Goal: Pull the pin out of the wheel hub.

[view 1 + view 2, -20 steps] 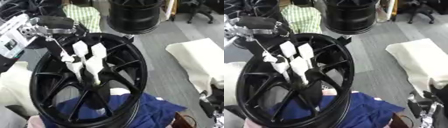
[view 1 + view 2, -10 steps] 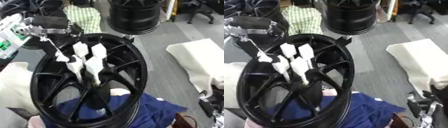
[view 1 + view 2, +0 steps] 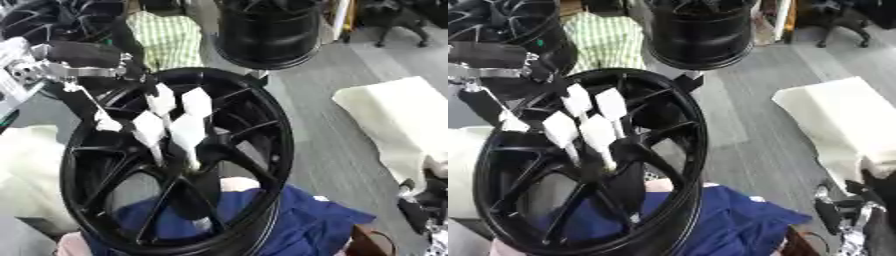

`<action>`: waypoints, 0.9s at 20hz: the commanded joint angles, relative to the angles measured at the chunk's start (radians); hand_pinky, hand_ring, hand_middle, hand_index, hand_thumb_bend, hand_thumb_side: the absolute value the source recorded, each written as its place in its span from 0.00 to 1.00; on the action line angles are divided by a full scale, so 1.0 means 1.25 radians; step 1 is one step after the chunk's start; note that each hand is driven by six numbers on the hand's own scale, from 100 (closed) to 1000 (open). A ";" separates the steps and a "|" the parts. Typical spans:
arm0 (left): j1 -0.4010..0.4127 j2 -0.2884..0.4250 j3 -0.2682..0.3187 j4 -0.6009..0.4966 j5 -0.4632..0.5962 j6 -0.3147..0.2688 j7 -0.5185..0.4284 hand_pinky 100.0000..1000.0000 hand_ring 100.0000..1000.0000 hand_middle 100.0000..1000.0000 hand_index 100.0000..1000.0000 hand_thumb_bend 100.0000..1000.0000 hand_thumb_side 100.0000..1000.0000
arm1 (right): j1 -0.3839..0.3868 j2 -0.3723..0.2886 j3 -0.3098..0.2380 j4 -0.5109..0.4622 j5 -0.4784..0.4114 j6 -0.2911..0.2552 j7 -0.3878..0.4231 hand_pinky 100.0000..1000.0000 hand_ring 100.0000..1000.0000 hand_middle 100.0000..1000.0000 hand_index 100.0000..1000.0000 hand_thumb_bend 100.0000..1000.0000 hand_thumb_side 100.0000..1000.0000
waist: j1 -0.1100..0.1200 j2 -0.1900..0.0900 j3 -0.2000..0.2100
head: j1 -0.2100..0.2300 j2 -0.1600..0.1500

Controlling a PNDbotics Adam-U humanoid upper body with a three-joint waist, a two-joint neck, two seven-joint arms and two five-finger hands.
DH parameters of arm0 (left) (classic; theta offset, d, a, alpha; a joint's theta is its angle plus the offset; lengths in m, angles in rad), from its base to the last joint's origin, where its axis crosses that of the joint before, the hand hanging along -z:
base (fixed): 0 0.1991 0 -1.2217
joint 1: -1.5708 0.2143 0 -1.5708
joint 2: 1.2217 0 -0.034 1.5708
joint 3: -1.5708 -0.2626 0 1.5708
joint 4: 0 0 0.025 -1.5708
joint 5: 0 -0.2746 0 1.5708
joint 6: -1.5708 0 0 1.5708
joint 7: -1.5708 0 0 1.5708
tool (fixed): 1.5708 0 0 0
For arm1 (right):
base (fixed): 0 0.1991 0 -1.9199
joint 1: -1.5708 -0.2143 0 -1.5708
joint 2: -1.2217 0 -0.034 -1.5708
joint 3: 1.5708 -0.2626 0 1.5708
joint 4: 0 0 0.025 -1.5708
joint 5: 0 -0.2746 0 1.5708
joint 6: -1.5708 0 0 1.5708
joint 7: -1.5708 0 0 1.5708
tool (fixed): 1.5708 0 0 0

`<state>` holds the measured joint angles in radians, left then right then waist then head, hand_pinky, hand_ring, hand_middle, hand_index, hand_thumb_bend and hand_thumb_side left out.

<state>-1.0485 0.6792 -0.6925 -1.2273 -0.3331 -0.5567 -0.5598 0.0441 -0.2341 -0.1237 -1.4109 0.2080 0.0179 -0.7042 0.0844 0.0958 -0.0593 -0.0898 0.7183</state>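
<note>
A black spoked wheel (image 3: 262, 150) stands tilted in the middle, and its hub (image 3: 197, 172) lies dark at the centre. My left arm comes in from the upper left. My left hand (image 3: 171, 122), with black fingers, reaches down inside the rim. Its straight fingers (image 3: 188, 132) are just left of the white pin heads and the thumb (image 3: 107, 125) is spread off to the left. White-headed pins stand near the fingertips. My right hand (image 3: 852, 227) shows dark and silver at the lower right corner, away from the wheel.
A blue cloth (image 3: 293, 225) lies under the wheel's lower edge. A second black wheel (image 3: 271, 35) stands behind, with a green checked cloth (image 3: 166, 32) to its left. White padding lies at the right (image 3: 394, 120) and the left (image 3: 26, 170). Grey floor (image 3: 324, 85) runs between.
The whole picture has not drifted. My left hand has moved a little to the left, away from the pins, and the wheel has not moved.
</note>
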 commanded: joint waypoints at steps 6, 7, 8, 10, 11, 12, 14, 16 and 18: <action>-0.007 0.032 -0.021 -0.019 0.023 -0.280 -0.278 0.25 0.12 0.59 0.76 0.28 0.21 | -0.007 -0.020 -0.004 -0.009 0.007 -0.001 -0.002 0.30 0.45 0.60 0.68 0.17 0.18 | -0.002 -0.011 0.000 | 0.001 -0.010; -0.007 0.033 -0.024 -0.022 0.026 -0.280 -0.278 0.24 0.12 0.58 0.76 0.28 0.20 | -0.007 -0.020 -0.004 -0.009 0.007 -0.001 -0.002 0.30 0.45 0.60 0.68 0.17 0.18 | -0.002 -0.011 0.000 | 0.001 -0.010; -0.006 0.033 -0.028 -0.025 0.028 -0.280 -0.278 0.24 0.12 0.58 0.76 0.27 0.20 | -0.007 -0.021 -0.004 -0.009 0.007 -0.001 -0.002 0.30 0.45 0.60 0.68 0.17 0.18 | -0.002 -0.011 0.000 | 0.002 -0.010; -0.004 0.035 -0.035 -0.030 0.029 -0.280 -0.278 0.23 0.11 0.57 0.75 0.27 0.20 | -0.007 -0.021 -0.004 -0.009 0.007 -0.001 -0.002 0.30 0.45 0.60 0.68 0.17 0.18 | -0.002 -0.011 -0.001 | 0.002 -0.010; -0.004 0.036 -0.038 -0.032 0.030 -0.280 -0.278 0.22 0.10 0.56 0.75 0.27 0.19 | -0.007 -0.021 -0.004 -0.009 0.007 -0.001 -0.002 0.30 0.45 0.60 0.68 0.17 0.18 | -0.002 -0.011 -0.001 | 0.002 -0.010; -0.003 0.036 -0.040 -0.033 0.030 -0.280 -0.278 0.22 0.10 0.56 0.75 0.26 0.19 | -0.007 -0.021 -0.004 -0.009 0.007 -0.001 -0.002 0.30 0.45 0.60 0.68 0.17 0.18 | -0.002 -0.011 -0.001 | 0.002 -0.010; -0.002 0.037 -0.044 -0.037 0.034 -0.280 -0.278 0.21 0.09 0.55 0.74 0.25 0.18 | -0.008 -0.021 -0.004 -0.009 0.007 -0.001 -0.002 0.30 0.45 0.60 0.68 0.17 0.18 | -0.001 -0.011 -0.001 | 0.001 -0.010; -0.001 0.038 -0.048 -0.040 0.034 -0.280 -0.278 0.21 0.09 0.54 0.74 0.25 0.17 | -0.008 -0.021 -0.004 -0.009 0.008 -0.001 -0.002 0.30 0.45 0.60 0.68 0.17 0.18 | -0.001 -0.011 -0.001 | 0.001 -0.010; 0.001 0.039 -0.052 -0.040 0.031 -0.280 -0.278 0.20 0.09 0.54 0.73 0.23 0.16 | -0.008 -0.021 -0.004 -0.009 0.008 -0.001 -0.002 0.30 0.45 0.60 0.68 0.17 0.18 | -0.001 -0.011 -0.002 | 0.001 -0.010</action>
<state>-1.0352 0.6893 -0.7589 -1.2670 -0.2964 -0.5568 -0.5597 0.0431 -0.2347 -0.1237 -1.4109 0.2086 0.0178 -0.7043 0.0860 0.0958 -0.0612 -0.0895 0.7179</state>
